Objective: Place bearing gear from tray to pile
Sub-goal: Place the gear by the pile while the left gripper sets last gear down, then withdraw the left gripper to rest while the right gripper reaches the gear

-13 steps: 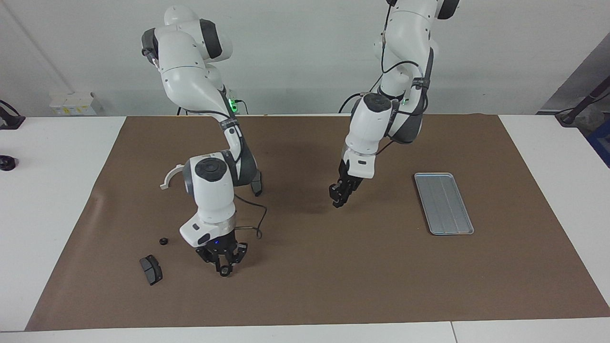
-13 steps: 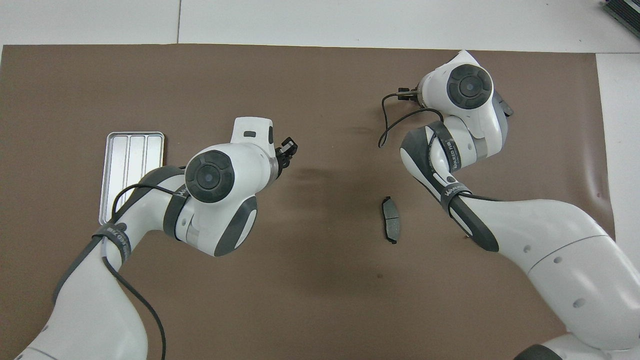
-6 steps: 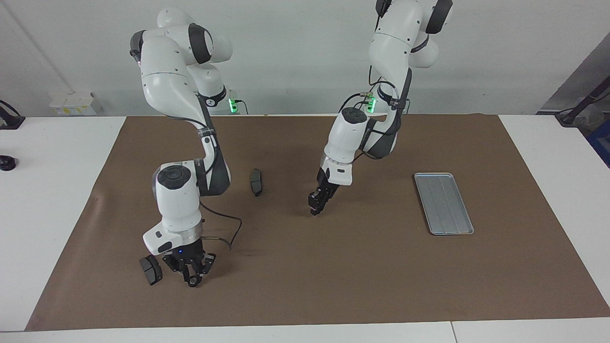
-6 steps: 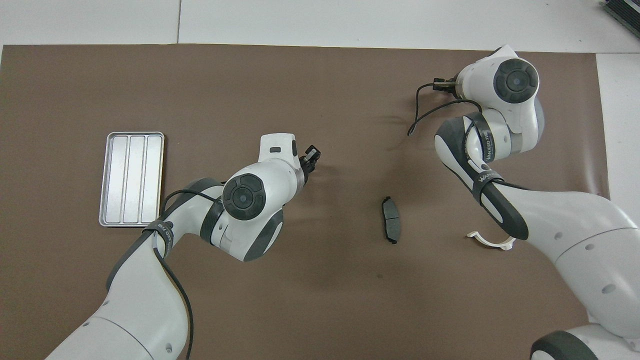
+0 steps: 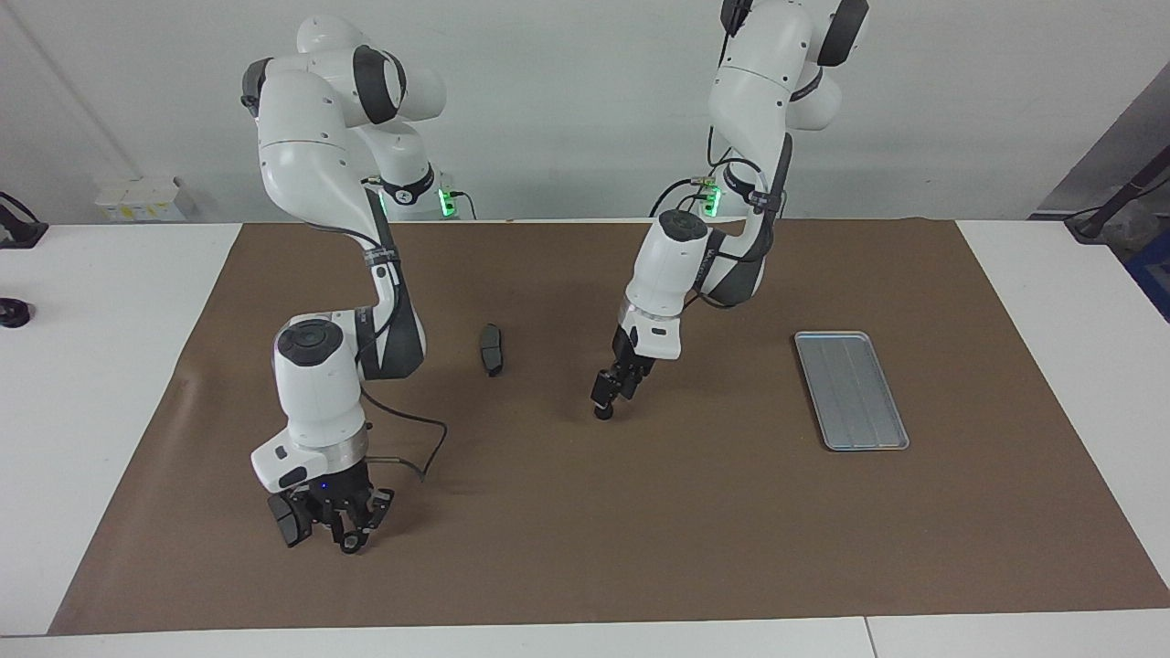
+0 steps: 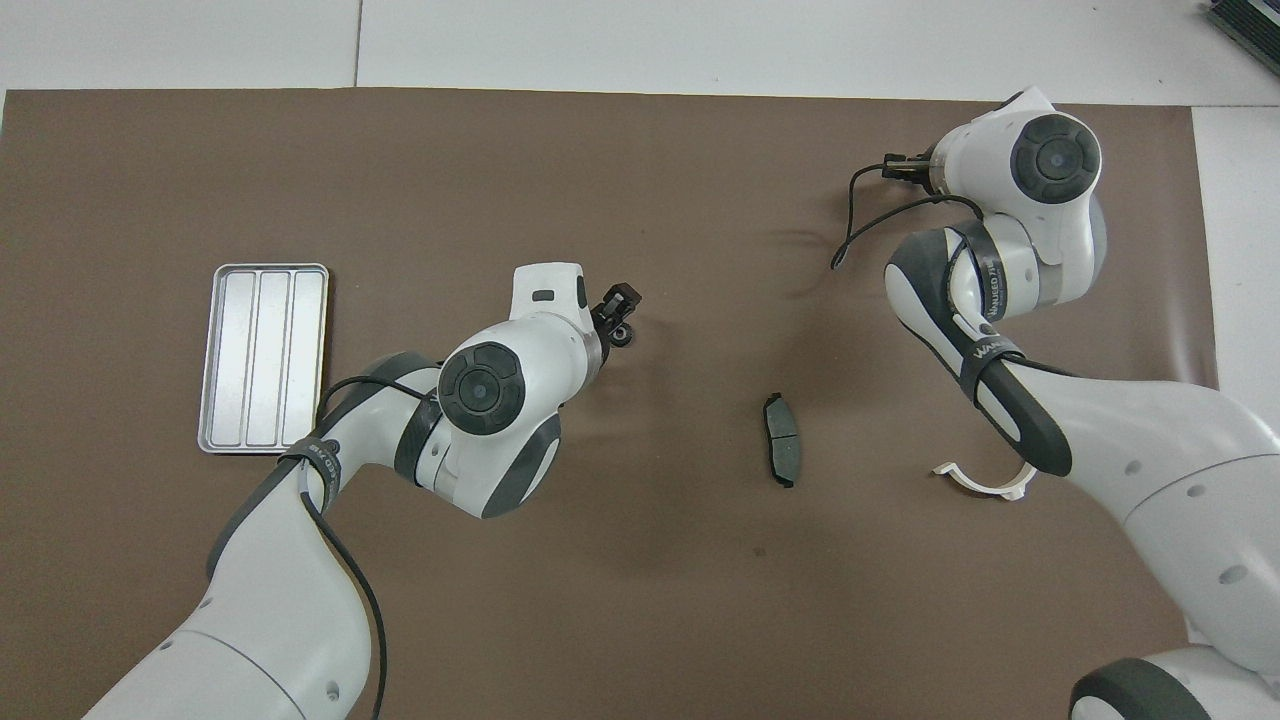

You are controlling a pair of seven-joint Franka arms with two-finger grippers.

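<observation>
Tray (image 5: 851,391) sits empty on the brown mat (image 5: 640,548) toward the left arm's end of the surface, no ring-like part on its ridges. Left claw (image 5: 605,402) hangs over bare mat well apart from the tray, toward the right arm's end from it; a small dark round piece shows at its tip in the overhead view, with the fingers wide open. Right claw (image 5: 343,532) is low over the mat, much farther from the tray, just beside a dark brake pad (image 5: 288,519); cannot tell whether it is open or closed. Pile not visible now, possibly hidden under the right arm. Risks: the gear is tiny, so a slip in transit would let it roll off across the mat. Release aimed at a hidden pile may land it short, near the second brake pad (image 5: 492,349), which lies between tray and right claw. Both arms heading for the same end could also crowd each other.
</observation>
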